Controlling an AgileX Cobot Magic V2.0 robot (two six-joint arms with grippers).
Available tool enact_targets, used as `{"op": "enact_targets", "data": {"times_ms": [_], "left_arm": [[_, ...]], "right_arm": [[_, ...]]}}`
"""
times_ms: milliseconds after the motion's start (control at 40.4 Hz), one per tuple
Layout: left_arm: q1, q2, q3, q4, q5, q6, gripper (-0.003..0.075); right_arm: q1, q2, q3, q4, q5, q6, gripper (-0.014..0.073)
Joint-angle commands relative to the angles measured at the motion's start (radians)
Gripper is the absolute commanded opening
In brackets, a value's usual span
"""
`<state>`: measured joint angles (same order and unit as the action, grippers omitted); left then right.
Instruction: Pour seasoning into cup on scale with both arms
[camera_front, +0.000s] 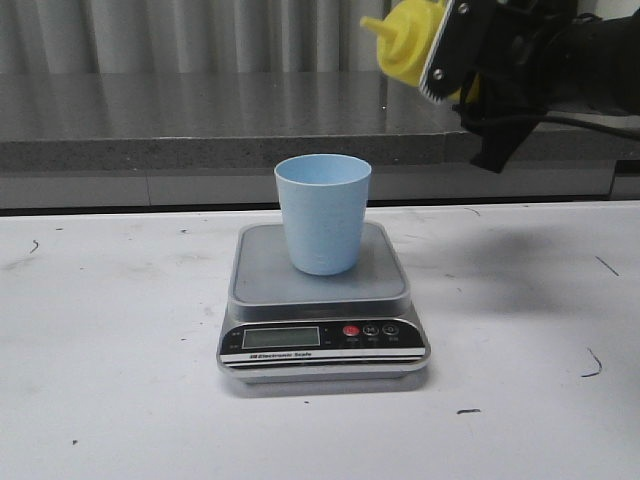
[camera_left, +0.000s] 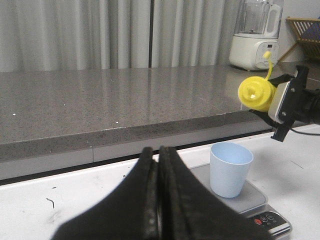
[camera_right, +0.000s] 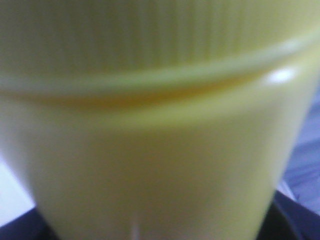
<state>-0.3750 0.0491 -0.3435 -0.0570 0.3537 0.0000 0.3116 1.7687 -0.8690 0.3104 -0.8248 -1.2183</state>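
White table (camera_front: 120, 400) across the whole foreground, scuffed with small dark marks; grey stone counter (camera_front: 180, 120) and pale curtains (camera_front: 150, 35) behind, at 12 o'clock. In the left wrist view, white blender (camera_left: 255, 37) on that counter, wooden rack (camera_left: 306, 32) just beside it.

Right arm (camera_front: 590, 65) entering from 2 o'clock, black and bulky, cable trailing beneath. Right gripper (camera_front: 455, 55) clamped around the seasoning (camera_front: 410, 40), fingers pressed against the yellow body; bottle tipped sideways in the air, cone nozzle aimed toward 9 o'clock, up and at 1 o'clock of the cup, well apart from it. Right wrist view filled by blurred yellow plastic and ribbed cap.

Scale (camera_front: 322, 300) at table centre, display and red button facing 6 o'clock. Cup (camera_front: 323, 215) upright on the platform, slightly toward 12 o'clock of its middle.

Left gripper (camera_left: 159, 200) seen only in its own wrist view, fingers pressed together with nothing between; cup and scale at its 2 o'clock.
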Motion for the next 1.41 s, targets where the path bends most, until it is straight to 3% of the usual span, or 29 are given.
{"op": "enact_targets", "data": {"times_ms": [0, 248, 495, 644, 1015, 1090, 1189, 1387], "left_arm": [[0.001, 0.012, -0.027, -0.010, -0.087, -0.012, -0.0020], [0.001, 0.012, -0.027, -0.010, -0.087, -0.012, -0.0020], [0.001, 0.012, -0.027, -0.010, -0.087, -0.012, -0.0020], [0.001, 0.012, -0.027, -0.010, -0.087, -0.012, -0.0020], [0.001, 0.012, -0.027, -0.010, -0.087, -0.012, -0.0020], [0.001, 0.012, -0.027, -0.010, -0.087, -0.012, -0.0020], [0.001, 0.012, -0.025, -0.010, -0.087, -0.012, -0.0020], [0.001, 0.012, -0.025, -0.010, -0.087, -0.012, -0.0020]], "right_arm": [[0.015, -0.057, -0.037, 0.144, -0.181, 0.169, 0.0118], [0.052, -0.060, -0.037, 0.389, -0.120, 0.418, 0.0118], [0.053, -0.171, -0.032, 0.497, 0.169, 0.722, 0.0118], [0.053, -0.228, -0.032, 0.498, 0.273, 0.732, 0.0118], [0.053, -0.235, -0.032, 0.490, 0.286, 0.731, 0.0118], [0.053, -0.235, -0.017, 0.434, 0.290, 0.732, 0.0118], [0.053, -0.235, 0.033, 0.370, 0.271, 0.755, 0.0118], [0.053, -0.231, 0.191, 0.290, 0.117, 0.921, 0.0118]]}}
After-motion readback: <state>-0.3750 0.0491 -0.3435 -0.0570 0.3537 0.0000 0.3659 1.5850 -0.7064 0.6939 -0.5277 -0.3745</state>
